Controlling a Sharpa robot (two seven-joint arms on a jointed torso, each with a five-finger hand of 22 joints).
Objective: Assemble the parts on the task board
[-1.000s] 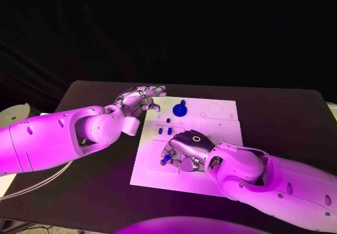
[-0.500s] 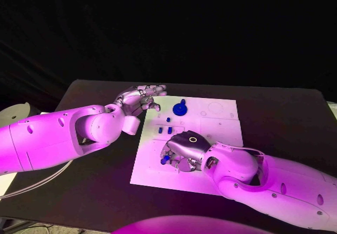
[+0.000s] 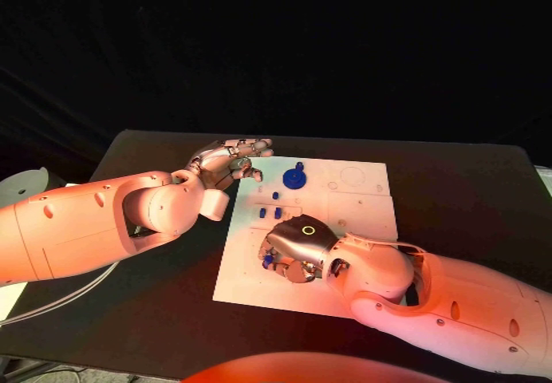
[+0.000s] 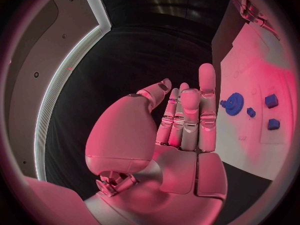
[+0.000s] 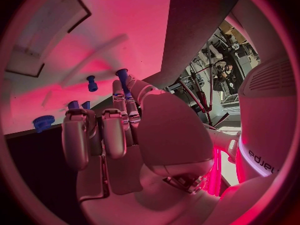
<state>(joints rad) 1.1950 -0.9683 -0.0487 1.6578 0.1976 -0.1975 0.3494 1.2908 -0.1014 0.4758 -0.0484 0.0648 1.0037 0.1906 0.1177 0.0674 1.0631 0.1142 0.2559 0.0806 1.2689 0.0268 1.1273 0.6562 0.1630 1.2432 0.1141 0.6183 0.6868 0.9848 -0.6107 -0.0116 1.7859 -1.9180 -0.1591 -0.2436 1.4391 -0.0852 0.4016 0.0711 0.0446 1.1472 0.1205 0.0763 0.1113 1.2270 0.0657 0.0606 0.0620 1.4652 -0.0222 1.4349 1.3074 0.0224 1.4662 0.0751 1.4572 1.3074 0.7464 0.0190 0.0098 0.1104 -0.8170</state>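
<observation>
Assembly looks well under way: right hand (image 3: 297, 249) pinches a blue peg (image 5: 122, 77) at the task board's (image 3: 359, 209) seven o'clock, gear (image 3: 294, 177) mounted at twelve, left hand (image 3: 230, 162) empty, fingers apart

Matt task board (image 3: 356, 207); glossy plastic parts (image 3: 294, 177).

Dark tabletop (image 3: 150, 303), squarish, with the white task board (image 3: 356, 199) lying flat right about in the middle. A pale cable (image 3: 57, 299) trails across the tabletop's near-left corner, running under the left arm.
</observation>
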